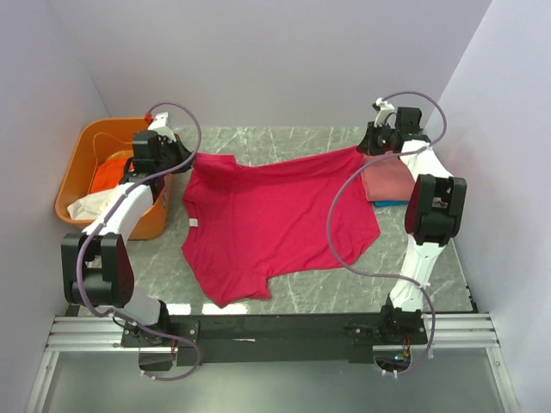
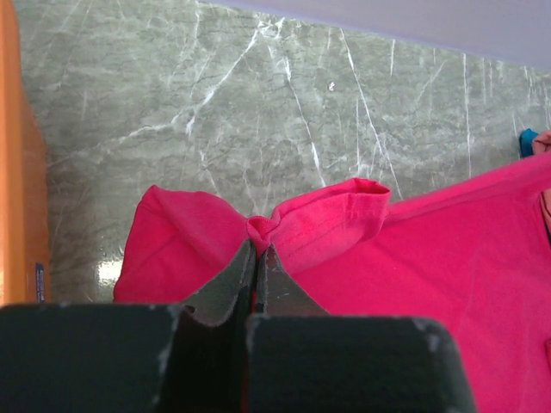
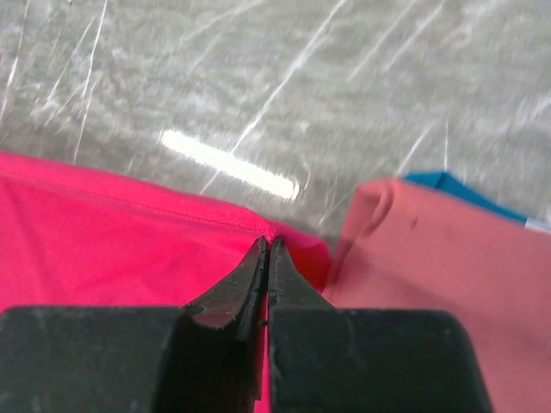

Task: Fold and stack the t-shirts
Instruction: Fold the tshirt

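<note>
Room: pale walls [image 1: 275,60] on three sides, grey-green marbled table [image 1: 293,142] | crimson-pink t-shirt [image 1: 275,224] spread mid-table, long axis left to right, collar left, hem right | left gripper [image 2: 258,249] pinches its far-left sleeve | right gripper [image 3: 267,245] pinches its far hem corner | salmon-pink t-shirt [image 1: 389,176] lies folded just beside that corner.

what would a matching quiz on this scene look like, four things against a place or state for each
1 large crimson-pink cloth t-shirt
2 folded salmon-pink cloth t-shirt
3 rigid orange plastic tub
4 left claw

a at the far right
b at the far left edge
c spread across the middle
d shut on crimson cloth

Pairs: 1-c, 2-a, 3-b, 4-d
</note>
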